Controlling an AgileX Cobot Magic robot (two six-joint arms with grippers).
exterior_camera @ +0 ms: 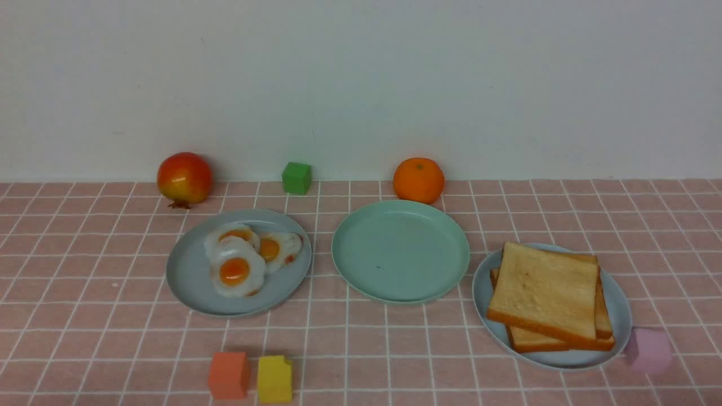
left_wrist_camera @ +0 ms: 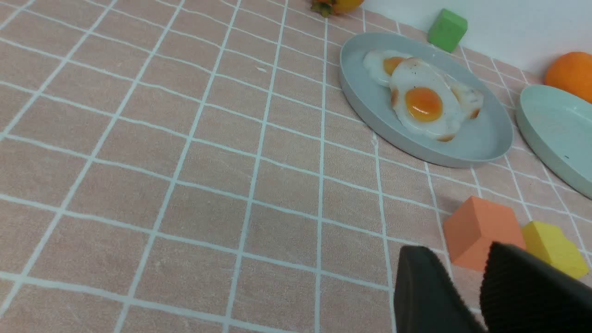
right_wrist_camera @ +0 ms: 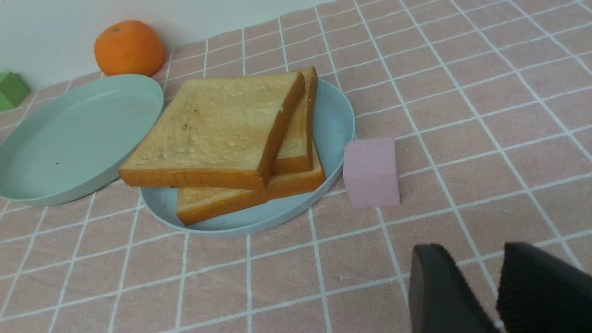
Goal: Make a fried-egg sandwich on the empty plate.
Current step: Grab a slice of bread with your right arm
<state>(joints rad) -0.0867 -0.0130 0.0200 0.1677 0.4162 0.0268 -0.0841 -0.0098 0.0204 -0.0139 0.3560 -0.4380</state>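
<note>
both claws, left claw [left_wrist_camera: 467, 282] and right claw [right_wrist_camera: 481, 286], are held partly open and empty; mint plate [exterior_camera: 400, 251] is kept bare between toast [exterior_camera: 544, 290] and eggs [exterior_camera: 237, 265] for assembly.

The empty plate [exterior_camera: 361, 270] sits between the egg plate [exterior_camera: 189, 282] at left and toast plate [exterior_camera: 617, 307] at right.

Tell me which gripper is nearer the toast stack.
Right. The right gripper hovers over the cloth close to the toast stack, beside the pink block. The left gripper sits by the orange block, near the egg plate.
</note>
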